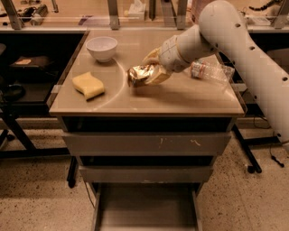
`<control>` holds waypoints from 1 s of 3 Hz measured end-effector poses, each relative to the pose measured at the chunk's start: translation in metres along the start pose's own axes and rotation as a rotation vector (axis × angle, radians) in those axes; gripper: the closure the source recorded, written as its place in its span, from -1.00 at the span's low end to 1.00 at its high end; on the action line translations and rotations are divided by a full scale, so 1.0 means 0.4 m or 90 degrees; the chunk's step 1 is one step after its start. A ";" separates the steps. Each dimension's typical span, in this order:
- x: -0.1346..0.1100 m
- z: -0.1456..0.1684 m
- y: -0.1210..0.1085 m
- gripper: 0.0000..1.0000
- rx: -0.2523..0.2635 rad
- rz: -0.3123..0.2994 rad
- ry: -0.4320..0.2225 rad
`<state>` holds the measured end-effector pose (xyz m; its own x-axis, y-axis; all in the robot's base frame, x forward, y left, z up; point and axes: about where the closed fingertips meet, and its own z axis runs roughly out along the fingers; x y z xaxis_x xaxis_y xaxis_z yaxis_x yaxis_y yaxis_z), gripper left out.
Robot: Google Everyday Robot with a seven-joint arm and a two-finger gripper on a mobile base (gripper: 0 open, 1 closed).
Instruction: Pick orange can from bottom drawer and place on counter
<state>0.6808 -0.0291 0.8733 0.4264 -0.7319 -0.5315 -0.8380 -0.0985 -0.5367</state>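
The orange can [139,75], shiny orange-gold, lies tilted on its side in my gripper [149,71] over the middle of the beige counter [180,97]. The gripper is shut on the can, its pale fingers [159,77] wrapped around it, low over the counter surface; I cannot tell whether the can touches it. My white arm [235,49] reaches in from the upper right. The bottom drawer [146,210] stands pulled open below, its grey floor bare.
A white bowl [101,47] sits at the counter's back left. A yellow sponge [88,85] lies at the front left. A clear plastic bottle [210,71] lies at the right. Two shut grey drawer fronts [146,143] sit under the counter. A cluttered bench [40,13] runs behind.
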 end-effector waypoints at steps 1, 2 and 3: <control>0.074 0.021 -0.019 1.00 0.017 0.073 0.038; 0.120 0.036 -0.025 1.00 0.027 0.124 0.048; 0.138 0.053 -0.021 1.00 0.029 0.162 0.043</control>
<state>0.7187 -0.0543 0.8346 0.1788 -0.7725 -0.6094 -0.8988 0.1236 -0.4205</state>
